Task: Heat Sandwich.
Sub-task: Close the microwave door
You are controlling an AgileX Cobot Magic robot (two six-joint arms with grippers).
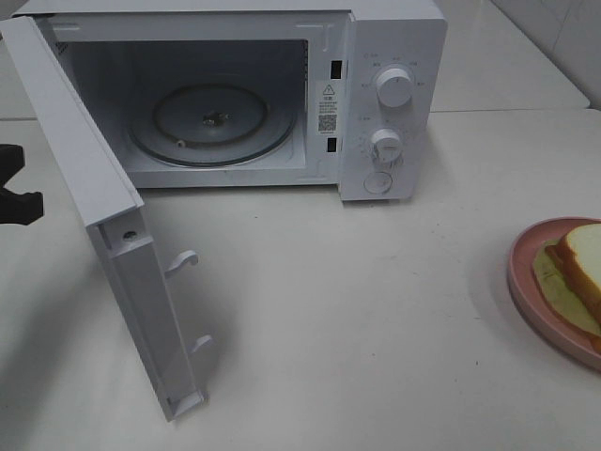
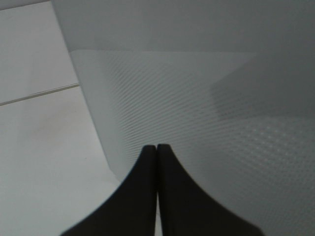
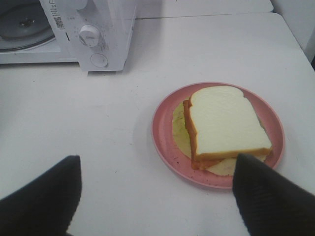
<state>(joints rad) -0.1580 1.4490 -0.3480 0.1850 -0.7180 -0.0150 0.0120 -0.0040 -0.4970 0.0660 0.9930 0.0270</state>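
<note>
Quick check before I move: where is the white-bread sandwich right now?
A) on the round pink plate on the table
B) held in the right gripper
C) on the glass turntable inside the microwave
A: the white-bread sandwich lies on the round pink plate, the glass turntable is bare, and the right gripper stands open, apart from it.

Left gripper point(image 2: 157, 147): two matte black fingers point(image 2: 140, 187), smooth, flaring wide at the base and tapering to narrow tips. Right gripper point(image 3: 156, 189): black fingers point(image 3: 268, 196), broad and rounded, surface finely ribbed. Exterior high view: black angular arm part point(image 1: 14, 188) at frame edge.
</note>
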